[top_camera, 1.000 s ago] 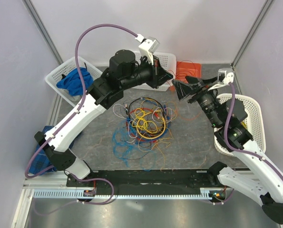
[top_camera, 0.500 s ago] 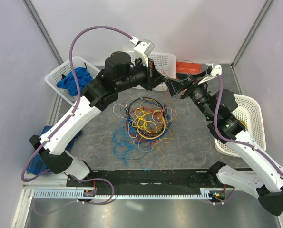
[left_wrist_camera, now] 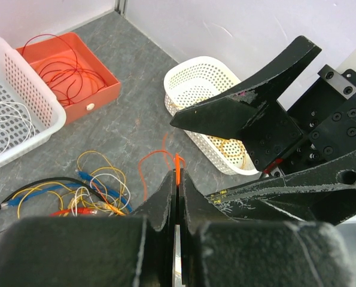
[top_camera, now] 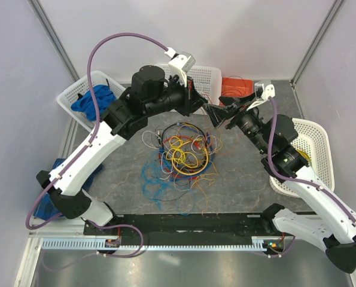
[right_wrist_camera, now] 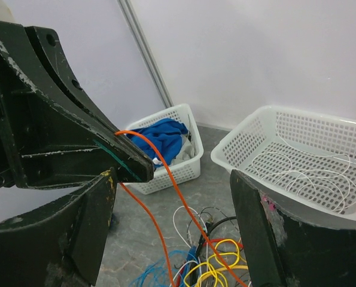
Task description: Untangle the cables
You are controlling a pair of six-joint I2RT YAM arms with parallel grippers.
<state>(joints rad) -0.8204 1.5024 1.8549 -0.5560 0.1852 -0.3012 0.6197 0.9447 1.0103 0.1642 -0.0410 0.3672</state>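
ok, my left hand [left_wrist_camera: 176, 177] is clamped shut on one orange cable [left_wrist_camera: 177, 162], pinched right at the fingertips and held above the surface [top_camera: 243, 179]. the rest of the cables [top_camera: 183, 152] lie in a heap mid surface, below the hands and nearer my bases. my right hand [right_wrist_camera: 173, 179] is wide open, facing the left fingertips, with the orange strand dropping between its two fingers toward the heap. right hand is the free one and closest; i'd guess it closes just below the pinch.

Pale lilac walls [top_camera: 237, 30] with metal corner posts [top_camera: 311, 45] enclose a mottled grey tabletop [top_camera: 243, 179].
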